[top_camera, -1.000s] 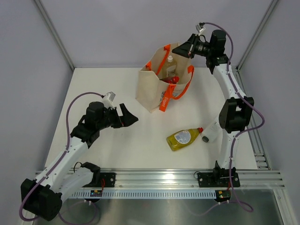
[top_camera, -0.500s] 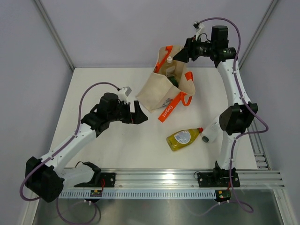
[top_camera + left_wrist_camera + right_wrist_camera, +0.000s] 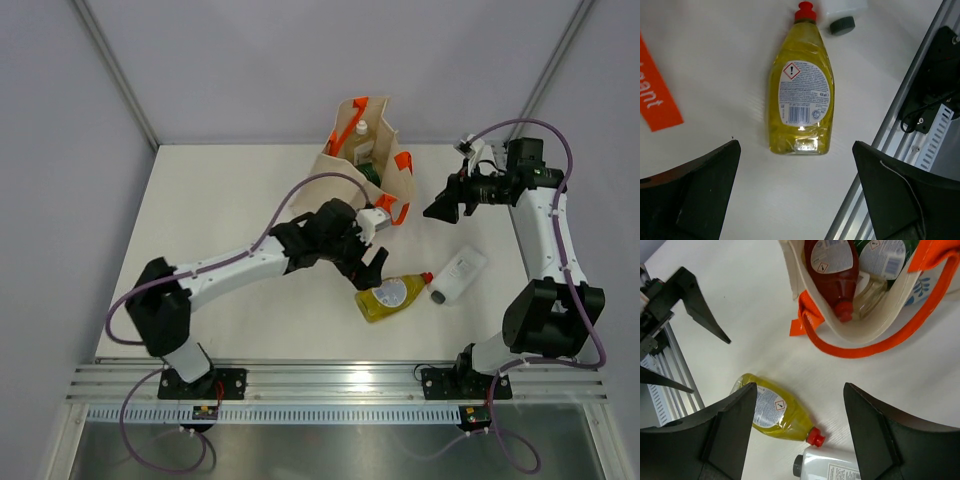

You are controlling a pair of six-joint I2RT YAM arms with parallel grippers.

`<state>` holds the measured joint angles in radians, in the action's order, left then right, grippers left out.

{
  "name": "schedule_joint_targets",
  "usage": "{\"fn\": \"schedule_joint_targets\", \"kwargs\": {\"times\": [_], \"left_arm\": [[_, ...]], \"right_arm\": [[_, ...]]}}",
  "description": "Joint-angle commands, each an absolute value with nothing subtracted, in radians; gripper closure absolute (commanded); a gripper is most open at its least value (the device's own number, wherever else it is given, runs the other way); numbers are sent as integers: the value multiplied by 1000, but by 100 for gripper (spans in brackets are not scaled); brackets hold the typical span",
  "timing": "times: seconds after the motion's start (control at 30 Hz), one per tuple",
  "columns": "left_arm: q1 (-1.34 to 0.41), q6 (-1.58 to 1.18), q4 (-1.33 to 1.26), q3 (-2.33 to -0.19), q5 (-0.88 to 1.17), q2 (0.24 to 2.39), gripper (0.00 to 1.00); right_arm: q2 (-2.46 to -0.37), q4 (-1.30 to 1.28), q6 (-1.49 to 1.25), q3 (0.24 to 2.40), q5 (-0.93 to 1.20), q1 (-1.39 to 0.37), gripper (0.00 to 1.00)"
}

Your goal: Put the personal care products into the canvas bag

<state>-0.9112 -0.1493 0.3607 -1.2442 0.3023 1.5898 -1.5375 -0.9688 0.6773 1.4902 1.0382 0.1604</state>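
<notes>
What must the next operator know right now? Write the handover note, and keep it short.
Left gripper: open, empty, hovering over the yellow bottle, which lies on the table.
Right gripper: open, empty, in the air to the right of the canvas bag.
In the bag: red bottle, green bottle, at least one clear white-capped bottle.
Still out: the yellow bottle and the white bottle with dark cap, lying side by side.
Left to do: bag those two.
</notes>
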Motion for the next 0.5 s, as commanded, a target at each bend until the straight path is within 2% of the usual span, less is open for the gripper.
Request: {"fn": "schedule_joint_targets", "kwargs": {"times": [0.0,0.17,0.47], "left_arm": [[-956,-18,394,-1388,299,1750,1],[-994,-17,505,-1644,270,2050,1],[-1052,-32,604,-1736,214,2213,1]], "right_arm": [[-1439,-989,781,1392,1043,166,21],[-1325,-917,709,1260,1020,189,20],[-1273,-905,674,1198,1046,232,19]]}}
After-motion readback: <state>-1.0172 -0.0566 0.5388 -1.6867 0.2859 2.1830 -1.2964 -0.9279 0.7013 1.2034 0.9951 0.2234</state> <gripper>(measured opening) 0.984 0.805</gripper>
